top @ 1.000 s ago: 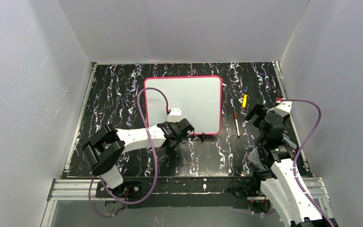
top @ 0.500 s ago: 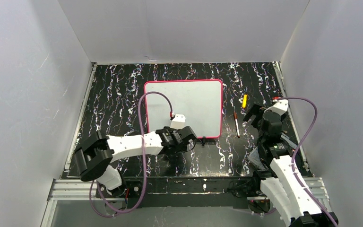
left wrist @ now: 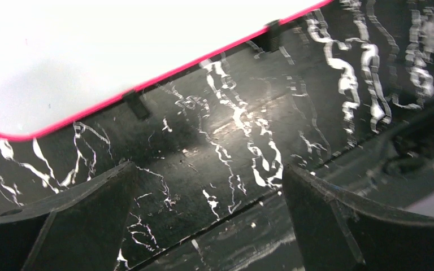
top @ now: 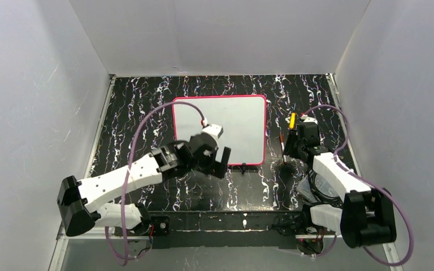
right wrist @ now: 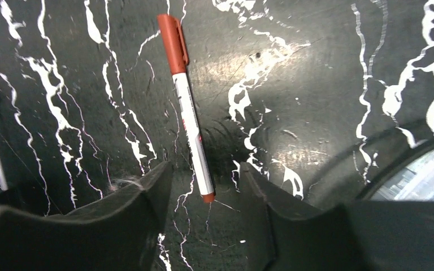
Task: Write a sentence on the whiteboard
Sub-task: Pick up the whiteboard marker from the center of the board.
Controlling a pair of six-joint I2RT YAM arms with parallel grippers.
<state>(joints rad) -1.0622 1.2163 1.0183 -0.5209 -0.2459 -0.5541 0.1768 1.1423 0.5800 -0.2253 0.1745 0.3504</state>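
The right gripper hangs low over the table with its jaws parted and nothing in them, one finger on either side of the near end of a red-capped pen that lies flat, apparently untouched. Over to the left, the left gripper is spread wide and empty too, hovering just off the near edge of the whiteboard, which lies flat at the middle of the table towards the far side. The board looks blank to me, with no sentence on it that I can see. So I'd say the writing hasn't begun: the pen must be picked up and uncapped first. I count one board with two black clip feet along its near edge, one pen, and one small yellow object just beyond it, too small to identify.
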